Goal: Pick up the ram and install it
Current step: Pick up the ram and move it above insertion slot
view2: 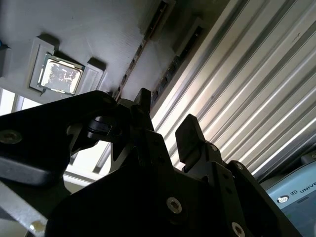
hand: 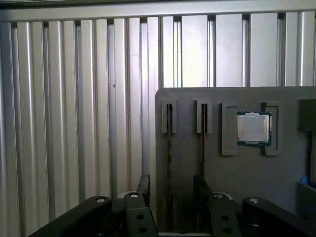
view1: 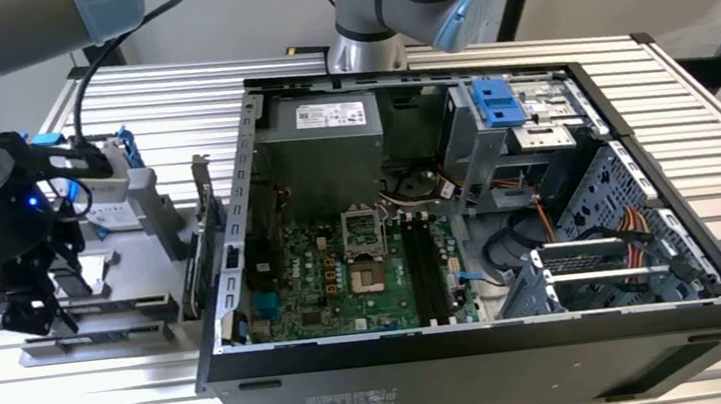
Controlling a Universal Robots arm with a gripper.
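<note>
the ram [hand: 169, 148] stands on edge in a narrow slot of a grey holder [hand: 237, 173], directly under the gripper [hand: 172, 190]. it runs down between the two fingers, which are spread and appear to touch nothing. a second strip [hand: 202, 143] sits in the neighbouring slot, close beside one finger. further out from the gripper on the same holder lies a square processor [hand: 253, 127] in its own recess.

judgement on the grasp in hand: the strip looks thin and the gap to its neighbour small. the fingers should be centred over the nearer strip, come down square to the slot, and close on the flat faces, not the edge. a skewed descent could catch the second strip or the slot wall.

the holder rests on a ribbed aluminium table [hand: 74, 123], whose bright grooved slats extend past the gripper on every side. well apart from the gripper, toward the exterior view's right, an open computer case [view1: 688, 258] lies with its green motherboard [view1: 341, 274] exposed.
</note>
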